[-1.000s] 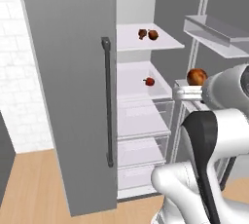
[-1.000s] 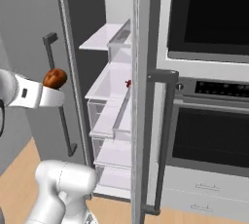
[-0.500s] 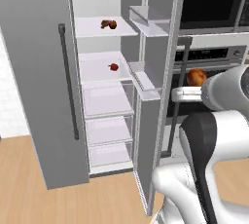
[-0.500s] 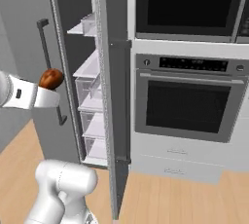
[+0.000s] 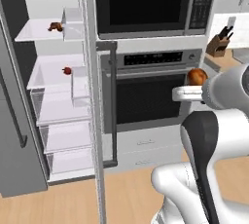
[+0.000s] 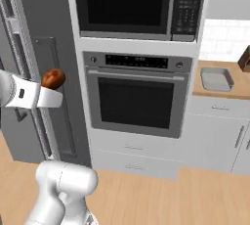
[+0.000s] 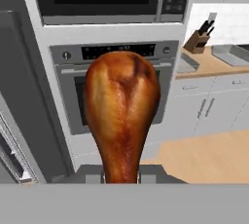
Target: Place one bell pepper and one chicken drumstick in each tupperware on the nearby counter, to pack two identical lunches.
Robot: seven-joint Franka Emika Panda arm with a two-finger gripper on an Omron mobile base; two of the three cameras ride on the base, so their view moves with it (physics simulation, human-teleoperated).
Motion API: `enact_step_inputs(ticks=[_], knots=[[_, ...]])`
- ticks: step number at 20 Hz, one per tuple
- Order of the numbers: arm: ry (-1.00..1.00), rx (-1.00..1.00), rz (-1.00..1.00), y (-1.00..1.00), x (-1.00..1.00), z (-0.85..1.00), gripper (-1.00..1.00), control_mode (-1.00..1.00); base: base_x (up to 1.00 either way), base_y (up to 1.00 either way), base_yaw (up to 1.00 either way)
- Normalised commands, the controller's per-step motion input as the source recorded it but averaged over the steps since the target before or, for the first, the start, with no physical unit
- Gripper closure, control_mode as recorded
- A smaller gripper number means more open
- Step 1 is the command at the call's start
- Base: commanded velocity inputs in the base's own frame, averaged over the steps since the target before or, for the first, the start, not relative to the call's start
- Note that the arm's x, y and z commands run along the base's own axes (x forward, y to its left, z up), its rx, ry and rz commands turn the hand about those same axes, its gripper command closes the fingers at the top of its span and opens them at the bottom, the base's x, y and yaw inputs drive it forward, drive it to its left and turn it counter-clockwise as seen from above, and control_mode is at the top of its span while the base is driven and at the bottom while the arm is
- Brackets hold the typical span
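Note:
My gripper [image 7: 121, 173] is shut on a brown roasted chicken drumstick [image 7: 121, 106], held thick end up in front of the oven. The same drumstick [image 5: 197, 76] shows above the white hand in the left base view, and again [image 6: 52, 78] in the right base view. A light-grey tupperware [image 6: 216, 78] lies on the wooden counter [image 6: 241, 80] right of the oven; it also shows in the hand view [image 7: 186, 64], with a second grey tub [image 7: 231, 55] farther right. In the open fridge, another drumstick [image 5: 56, 26] lies on the top shelf and a red bell pepper [image 5: 67, 70] on the shelf below.
A built-in oven [image 6: 135, 99] with a microwave [image 6: 132, 5] above it stands straight ahead. The fridge door edge [image 5: 93, 121] stands open at the left. A knife block [image 7: 197, 40] sits at the back of the counter. Wooden floor lies in front of the cabinets.
The whole picture has swung from the fridge to the oven and counter, so the base has moved. The drumstick stays in my shut gripper.

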Motion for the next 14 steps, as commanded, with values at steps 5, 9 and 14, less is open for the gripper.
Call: enact_step_inputs(ticks=[5, 9, 14], knots=[[0.0, 0.0, 0.0, 0.0, 0.0, 0.0, 1.0, 1.0, 0.58, -1.0, 0.05], [0.0, 0.0, 0.0, 0.0, 0.0, 0.0, 1.0, 1.0, 0.95, -1.0, 0.12], [0.0, 0.0, 0.0, 0.0, 0.0, 0.0, 1.0, 1.0, 0.81, -1.0, 0.14]])
